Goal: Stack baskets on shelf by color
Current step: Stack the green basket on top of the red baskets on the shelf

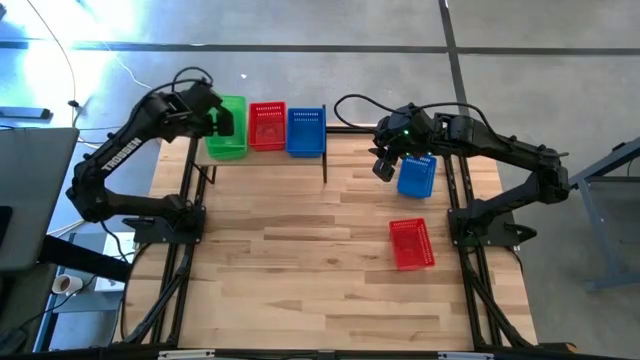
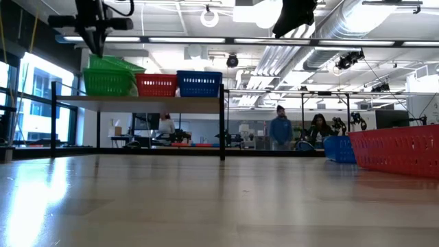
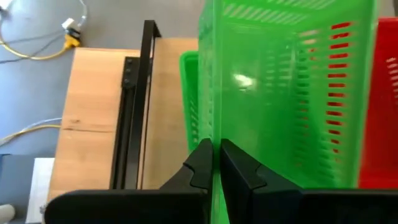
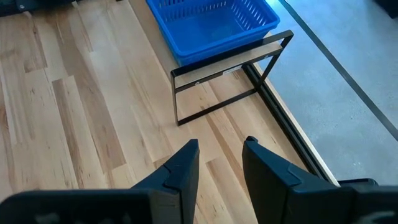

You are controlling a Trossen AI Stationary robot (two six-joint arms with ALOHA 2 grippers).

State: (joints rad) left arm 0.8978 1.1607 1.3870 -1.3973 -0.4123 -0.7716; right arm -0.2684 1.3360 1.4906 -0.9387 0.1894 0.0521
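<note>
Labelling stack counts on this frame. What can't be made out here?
- High view: left gripper covers part of the green basket; how many sit nested underneath is hidden.
- Low view: red basket cut off by the edge.
- Low view: blue basket partly behind it.

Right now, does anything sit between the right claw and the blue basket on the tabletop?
Nothing visible does. The right claw hangs open just beside the blue basket on the tabletop, with only bare wood around it. The red basket lies farther along, out of the way.
</note>
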